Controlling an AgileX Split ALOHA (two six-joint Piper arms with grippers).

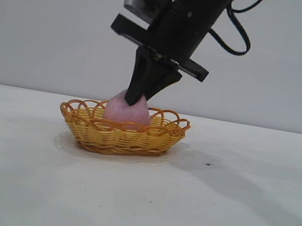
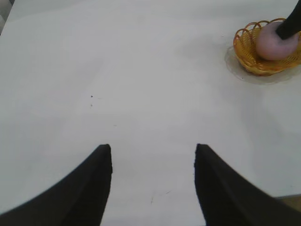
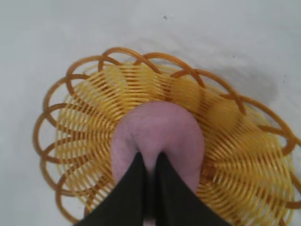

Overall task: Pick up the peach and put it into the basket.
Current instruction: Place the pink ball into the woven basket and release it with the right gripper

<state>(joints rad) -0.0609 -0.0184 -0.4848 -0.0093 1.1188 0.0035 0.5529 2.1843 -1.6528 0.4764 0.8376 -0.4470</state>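
Observation:
The pink peach (image 1: 128,113) sits inside the yellow wicker basket (image 1: 117,140) on the white table. My right gripper (image 1: 137,95) reaches down from above, its fingers pinched close together on the peach's top. In the right wrist view the fingertips (image 3: 150,158) squeeze a ridge of the peach (image 3: 160,126), with the basket (image 3: 235,155) all around it. My left gripper (image 2: 153,149) is open and empty over bare table, far from the basket (image 2: 247,52) and the peach (image 2: 270,44). The left arm is out of the exterior view.
The white table (image 1: 228,207) spreads around the basket, with a few small dark specks (image 1: 208,164) on it. A grey wall stands behind. The right arm's dark finger (image 2: 291,23) shows above the peach in the left wrist view.

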